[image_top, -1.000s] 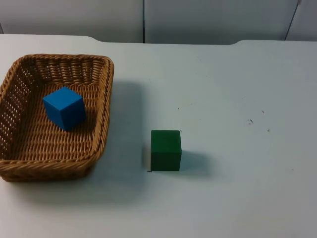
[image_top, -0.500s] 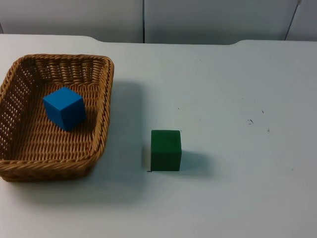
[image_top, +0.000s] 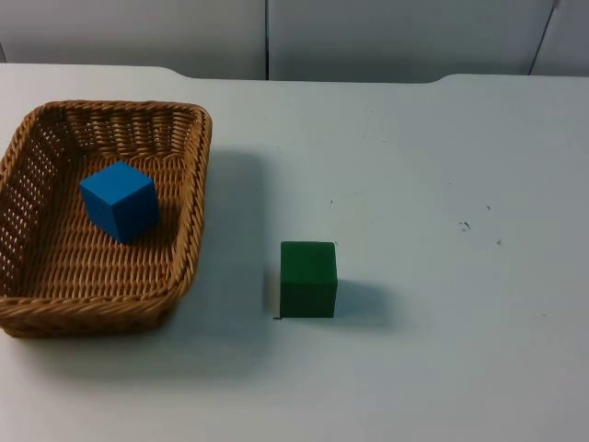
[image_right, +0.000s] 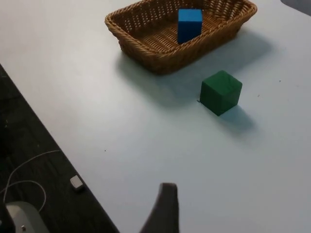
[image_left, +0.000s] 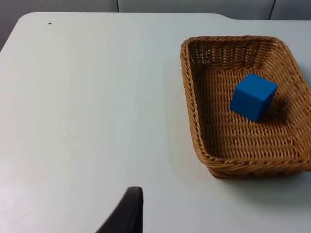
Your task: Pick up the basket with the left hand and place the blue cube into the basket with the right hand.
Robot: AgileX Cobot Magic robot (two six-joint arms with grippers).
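Left claw (image_left: 127, 213): hanging above bare counter (image_top: 442, 138), off the basket's outer long side and well apart from it; one black fingertip is showing, so I cannot tell whether it is apart or together.
Basket (image_top: 189, 230): sitting flat well in from the counter's left edge, its long axis running from the near edge toward the partition wall; nothing is gripping it.
Blue cube (image_top: 119, 200): lying inside the basket, tilted on the wicker floor, nearer the far end than the near one.
Green cube (image_top: 308, 278): standing on the counter just beside the basket's inner long side, not touching it.
Right claw (image_right: 163, 208): hovering high over the counter's near edge, looking across the green cube toward the basket; whether it is apart or together I cannot tell.
Key relation: the basket is lying nearer the left arm.
Judgement: the cube is resting in the basket already, so the task is looking finished and the left arm is waiting clear while the right arm is moving.
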